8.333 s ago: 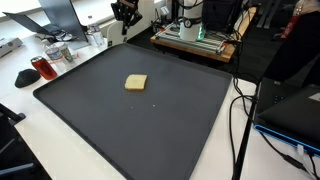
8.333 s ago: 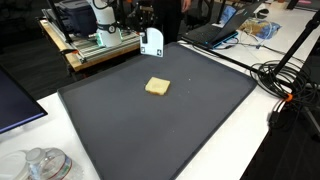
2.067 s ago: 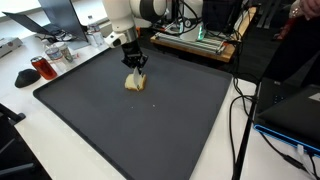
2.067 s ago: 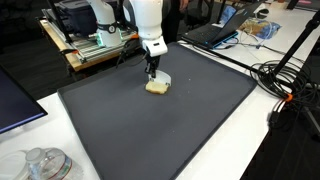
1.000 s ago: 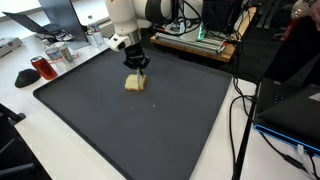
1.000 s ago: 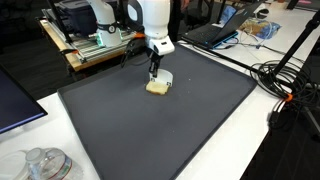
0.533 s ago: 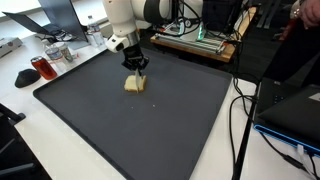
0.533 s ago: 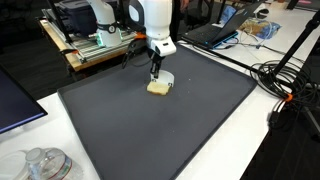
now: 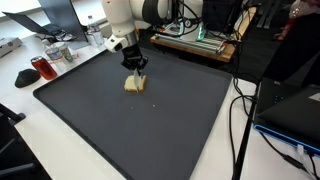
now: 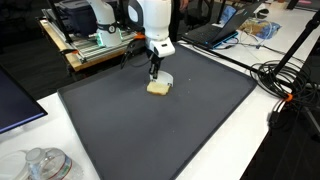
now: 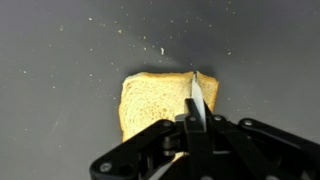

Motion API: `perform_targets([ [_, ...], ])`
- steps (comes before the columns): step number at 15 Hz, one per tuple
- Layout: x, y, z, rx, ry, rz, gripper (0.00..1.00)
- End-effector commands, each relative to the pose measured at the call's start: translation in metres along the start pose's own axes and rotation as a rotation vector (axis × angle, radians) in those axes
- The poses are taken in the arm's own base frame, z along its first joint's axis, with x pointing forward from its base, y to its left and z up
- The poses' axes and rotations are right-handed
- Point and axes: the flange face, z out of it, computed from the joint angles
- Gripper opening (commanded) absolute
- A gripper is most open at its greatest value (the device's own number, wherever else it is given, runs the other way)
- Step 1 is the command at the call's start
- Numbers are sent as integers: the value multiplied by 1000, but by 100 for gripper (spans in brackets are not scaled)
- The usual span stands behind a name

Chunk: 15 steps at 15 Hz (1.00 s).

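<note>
Wrist view: the gripper (image 11: 192, 100) has its two fingers closed on a thin, pale blade. The blade lies over the right part of a slice of bread (image 11: 152, 105). The slice lies flat on a dark grey mat (image 11: 60, 60), and the gripper's black body hides its lower edge. Whether the blade presses into the crumb or only meets it cannot be told here. Pale crumbs (image 11: 163, 50) are scattered on the mat beyond the slice.

In an exterior view the closed gripper (image 9: 137, 70) points straight down onto the top of the bread (image 9: 134, 84), which sits in the far half of the mat (image 9: 150, 135). The white arm covers part of the bench behind. A reddish container (image 9: 42, 67) stands off the mat's corner, too small to name. Black cables (image 9: 238, 110) run along the mat's other edge.

In an exterior view from the opposite side, the blade meets the bread (image 10: 158, 88). Clear plastic containers (image 10: 40, 164) are cut off at the bottom edge, and a tangle of cables (image 10: 285, 85) lies beside the mat (image 10: 150, 135). No writing is legible in any view.
</note>
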Motion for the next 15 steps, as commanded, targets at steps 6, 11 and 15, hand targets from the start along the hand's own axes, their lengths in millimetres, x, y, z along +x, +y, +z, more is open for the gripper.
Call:
perform_targets([
  [6, -6, -7, 16, 71, -80, -21, 1],
  [11, -4, -7, 5, 112, -55, -23, 1],
  [15, -4, -7, 3, 208, -45, -33, 1],
])
